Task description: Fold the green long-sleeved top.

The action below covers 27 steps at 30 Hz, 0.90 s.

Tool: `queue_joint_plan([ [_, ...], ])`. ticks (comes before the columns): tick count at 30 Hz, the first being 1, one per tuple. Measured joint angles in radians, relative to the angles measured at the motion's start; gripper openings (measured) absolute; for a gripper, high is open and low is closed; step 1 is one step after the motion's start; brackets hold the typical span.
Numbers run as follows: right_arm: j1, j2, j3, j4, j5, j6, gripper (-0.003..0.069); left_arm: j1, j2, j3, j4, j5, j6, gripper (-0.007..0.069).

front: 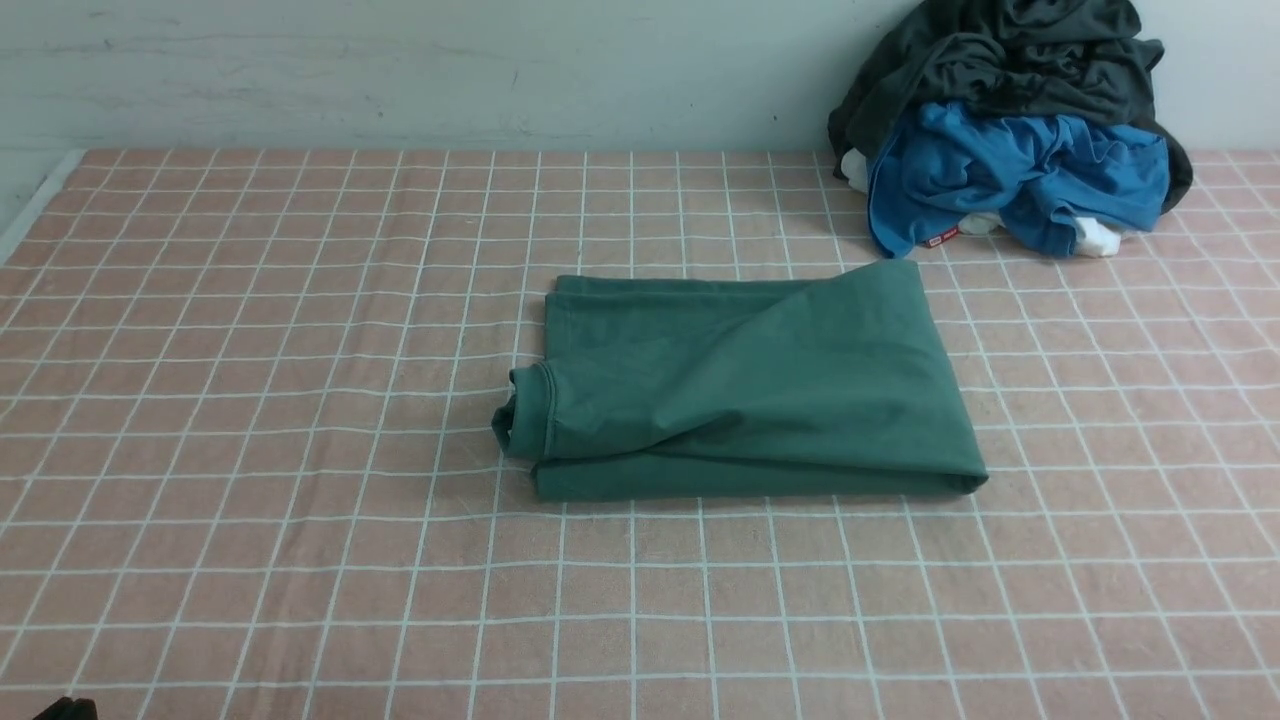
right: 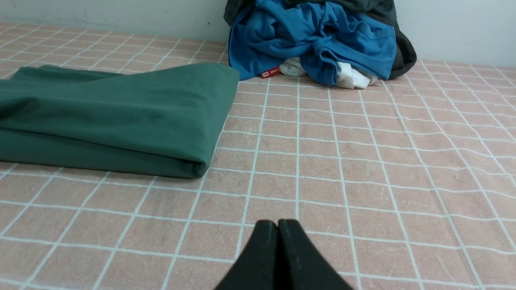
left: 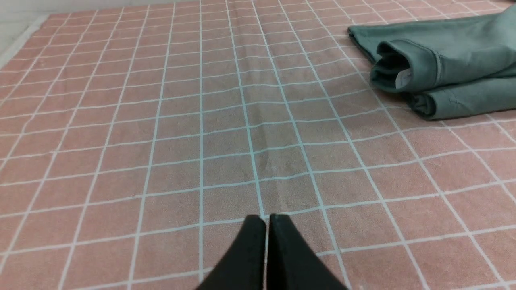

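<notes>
The green long-sleeved top (front: pixel 745 385) lies folded into a flat rectangle in the middle of the checked pink cloth, its ribbed neck opening (front: pixel 525 410) poking out on the left side. The left wrist view shows that same neck end of the top (left: pixel 439 68). From the right wrist view I see the top's folded right end (right: pixel 121 117). My left gripper (left: pixel 267 219) is shut and empty over bare cloth, well short of the top. My right gripper (right: pixel 278 223) is shut and empty too, also apart from it.
A heap of clothes sits at the back right against the wall: a bright blue garment (front: pixel 1020 175) under a dark grey-black one (front: pixel 1000 60), with bits of white fabric (front: pixel 1095 238). A pale wall (front: pixel 400 70) bounds the far edge.
</notes>
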Motion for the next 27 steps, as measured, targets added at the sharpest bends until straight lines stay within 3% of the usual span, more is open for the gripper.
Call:
queue_joint_plan([
  [23,0.000,0.000,0.000,0.000,0.000,0.000,-0.0013,0.001,0.000,0.000,0.000,0.001,0.006,-0.0003],
  [27,0.000,0.000,0.000,0.000,0.000,0.000,-0.0013,0.038,0.000,0.000,0.000,0.001,0.006,-0.0003],
])
